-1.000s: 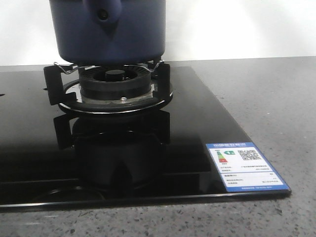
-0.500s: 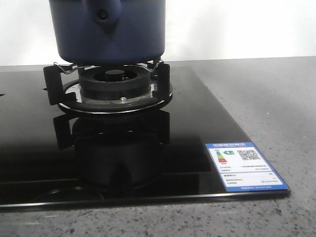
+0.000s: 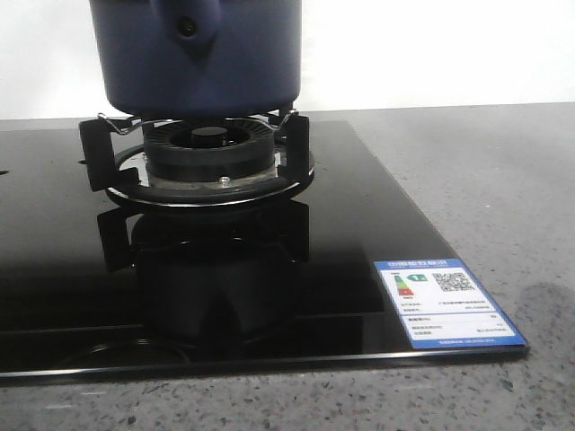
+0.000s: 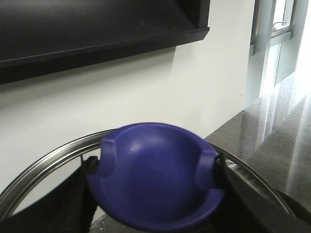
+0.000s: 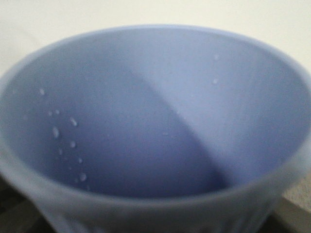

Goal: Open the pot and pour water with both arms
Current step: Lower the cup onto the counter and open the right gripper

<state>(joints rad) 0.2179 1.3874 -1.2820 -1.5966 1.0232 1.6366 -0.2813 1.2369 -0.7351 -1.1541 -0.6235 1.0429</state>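
Observation:
The dark navy-blue pot [image 3: 198, 54] stands on the gas burner [image 3: 208, 148], its handle stub [image 3: 187, 25] with the round hole facing me; its top is cut off by the frame. Neither gripper shows in the front view. My left gripper [image 4: 154, 170] is shut on the blue knob [image 4: 155, 184] of a lid with a steel rim [image 4: 43, 165], held up before a white wall. A pale blue ribbed cup [image 5: 155, 121] with water drops inside fills the right wrist view and hides the right fingers; it is held in the air.
The burner sits on a black glass hob [image 3: 359, 224] with a blue and white label [image 3: 445, 301] at its front right corner. Grey speckled counter [image 3: 503, 180] lies to the right and in front. A white wall stands behind.
The pot and hob have not moved. A faint shadow has appeared on the counter at the front right.

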